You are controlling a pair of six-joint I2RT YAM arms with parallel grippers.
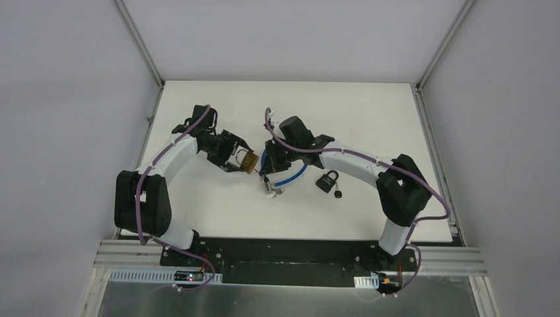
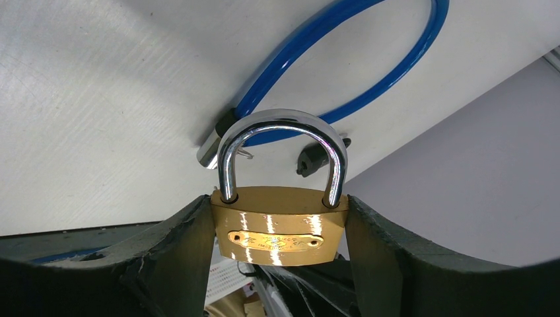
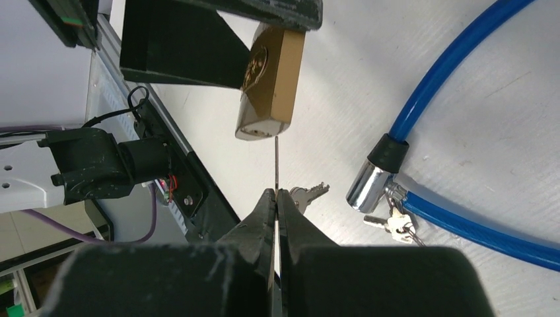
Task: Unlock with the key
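Note:
My left gripper (image 2: 280,228) is shut on a brass padlock (image 2: 280,224), its steel shackle (image 2: 282,132) closed and pointing away from the camera. In the top view the padlock (image 1: 247,160) hangs above the table between the two arms. My right gripper (image 3: 276,195) is shut on a thin key (image 3: 275,162), seen edge-on. The key's tip sits just below the padlock's bottom face (image 3: 257,130), close to it; I cannot tell if it touches the keyhole. The right gripper in the top view (image 1: 267,173) is right beside the padlock.
A blue cable lock (image 3: 429,99) lies on the white table with a chrome end (image 3: 370,185) and a small bunch of keys (image 3: 395,224). Another silver key (image 3: 307,193) hangs from my right fingers. A black padlock (image 1: 327,180) lies to the right.

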